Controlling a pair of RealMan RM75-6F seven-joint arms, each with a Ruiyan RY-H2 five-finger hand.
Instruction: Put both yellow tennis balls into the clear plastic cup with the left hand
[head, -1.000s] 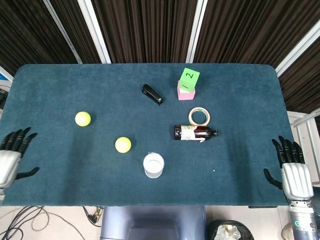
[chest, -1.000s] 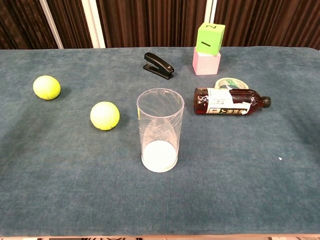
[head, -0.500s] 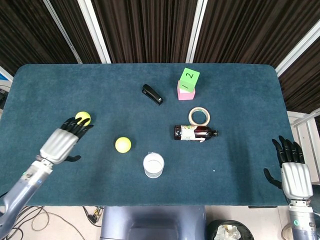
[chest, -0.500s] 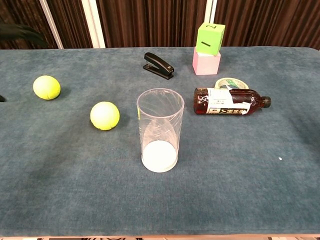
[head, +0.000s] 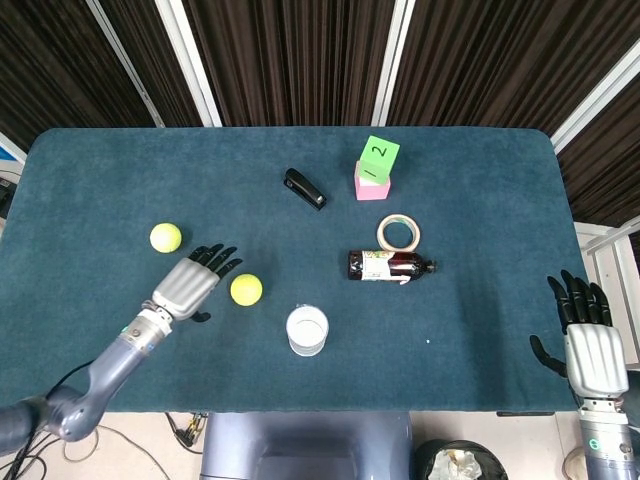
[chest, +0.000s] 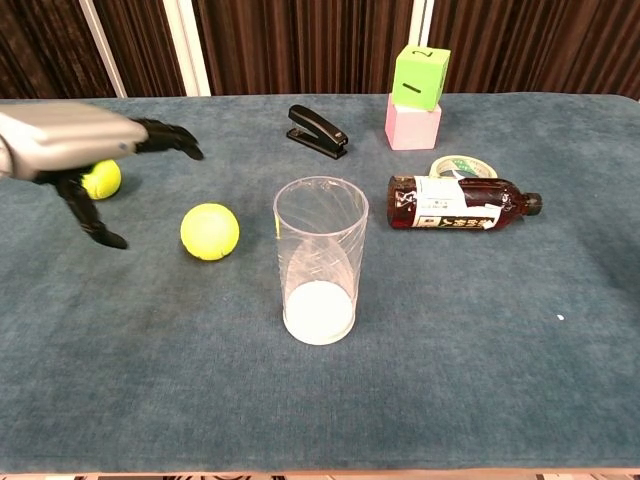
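dark ribbed wall panels (head: 300, 50), white posts (head: 185, 50)

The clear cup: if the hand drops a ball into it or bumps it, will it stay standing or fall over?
The cup looks tall and narrow with thin clear walls, so it is probably light and could tip if bumped near the rim. It stands empty on soft blue cloth, so nothing weighs it down. A ball looks nearly as wide as the opening, so an off-centre drop may knock it.

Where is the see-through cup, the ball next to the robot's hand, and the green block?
clear cup (chest: 320, 262), chest view, middle of its wall
nearer tennis ball (chest: 210, 231), chest view, centre of the ball
green block (chest: 421, 77), chest view, front face
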